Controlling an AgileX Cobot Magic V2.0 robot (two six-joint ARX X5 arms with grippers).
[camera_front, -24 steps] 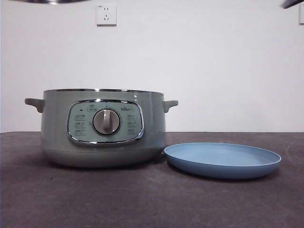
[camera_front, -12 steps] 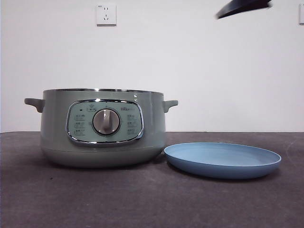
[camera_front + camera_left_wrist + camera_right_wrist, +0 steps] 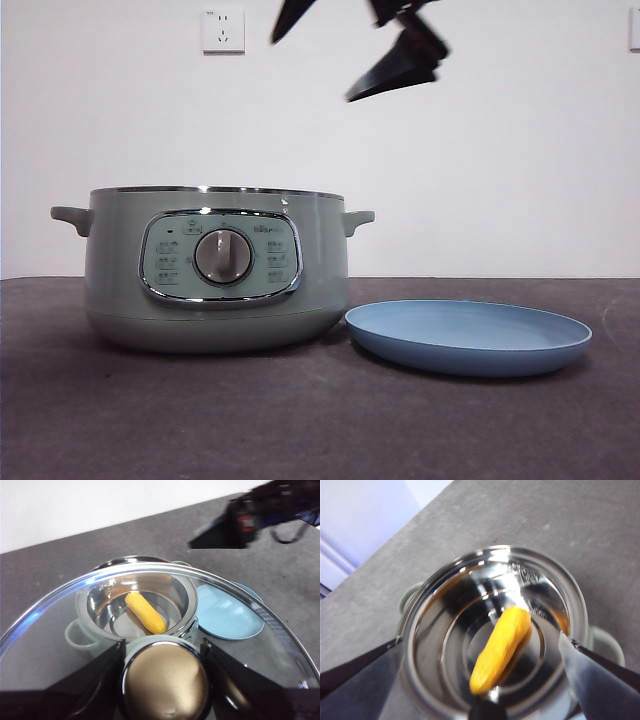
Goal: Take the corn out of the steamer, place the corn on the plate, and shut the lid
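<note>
Left gripper [image 3: 162, 680]: fingers clamp lid [image 3: 60, 630] knob, clearing steamer [image 3: 217, 268] | right gripper [image 3: 482, 680]: fingers spread facing your corn [image 3: 501, 647]; plate [image 3: 468, 338] beside

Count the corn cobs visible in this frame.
1. The corn lies inside the open steamer, ahead of the right gripper. The plate is bare. The left gripper holds the lid; no other cob shows.

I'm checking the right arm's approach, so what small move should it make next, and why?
Probably lower the right gripper leftward into the steamer, keeping its fingers spread. The right wrist view shows the corn lying loose on the steel floor, ahead of and between the open fingers. The left gripper holds the lid by its knob above, and the plate waits bare.
</note>
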